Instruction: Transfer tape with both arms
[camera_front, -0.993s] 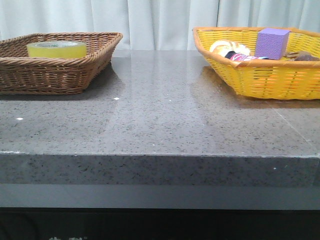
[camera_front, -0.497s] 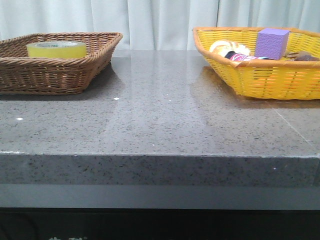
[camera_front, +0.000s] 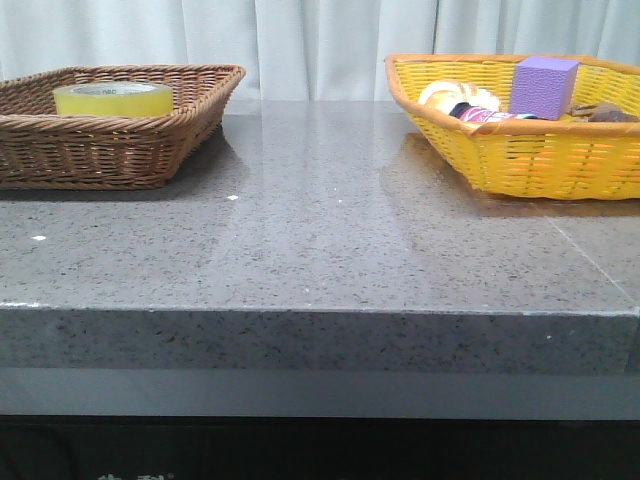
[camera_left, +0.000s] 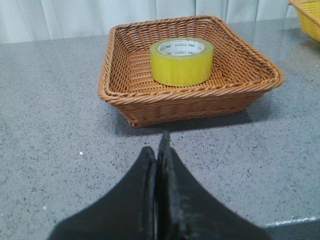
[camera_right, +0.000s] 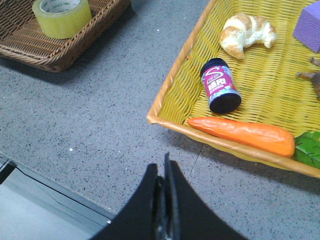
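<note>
The yellow tape roll (camera_front: 113, 98) stands flat in the brown wicker basket (camera_front: 120, 150) at the table's back left. It also shows in the left wrist view (camera_left: 182, 61) and in the right wrist view (camera_right: 62, 17). My left gripper (camera_left: 159, 150) is shut and empty, above the grey table, short of the brown basket (camera_left: 150, 107). My right gripper (camera_right: 162, 167) is shut and empty near the table's front edge, beside the yellow basket (camera_right: 170, 95). Neither arm shows in the front view.
The yellow basket (camera_front: 520, 160) at the back right holds a purple cube (camera_front: 545, 85), a croissant (camera_right: 246, 30), a dark jar (camera_right: 220, 85), a carrot (camera_right: 242, 134) and a green leaf (camera_right: 309, 149). White curtains hang behind the grey stone table (camera_front: 320, 230).
</note>
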